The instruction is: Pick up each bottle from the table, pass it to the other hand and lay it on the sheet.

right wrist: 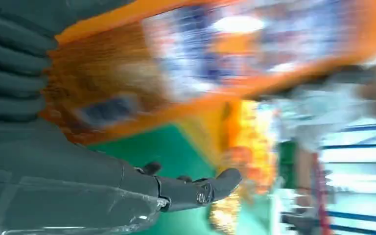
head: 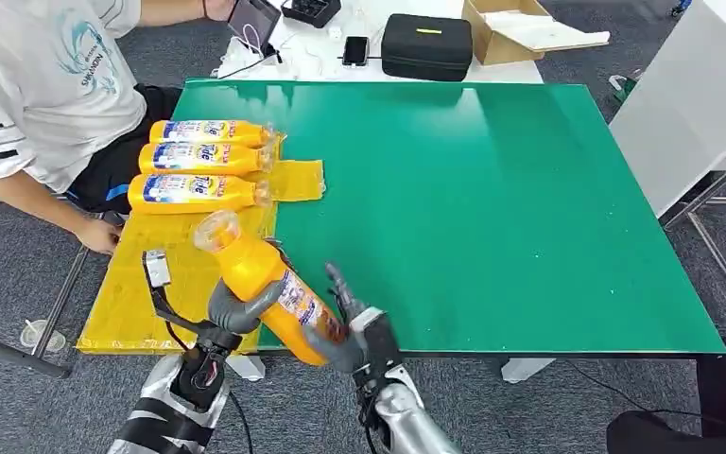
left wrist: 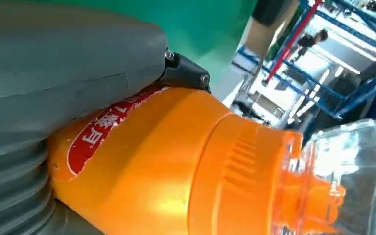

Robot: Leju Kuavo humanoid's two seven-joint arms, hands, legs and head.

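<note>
Green table (head: 492, 208) carries yellow sheet (head: 151, 284) with three bottles (head: 198, 156). Fourth bottle (head: 265, 284) is tilted above the near edge, left hand (head: 232, 307) wrapped round it; right hand (head: 354, 331) is moving off its base, fingers extended.

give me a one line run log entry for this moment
stage: handover | bottle: held by left hand, right hand leaving base | sheet: three bottles laid

Bright even light; right wrist view heavily motion-blurred.
</note>
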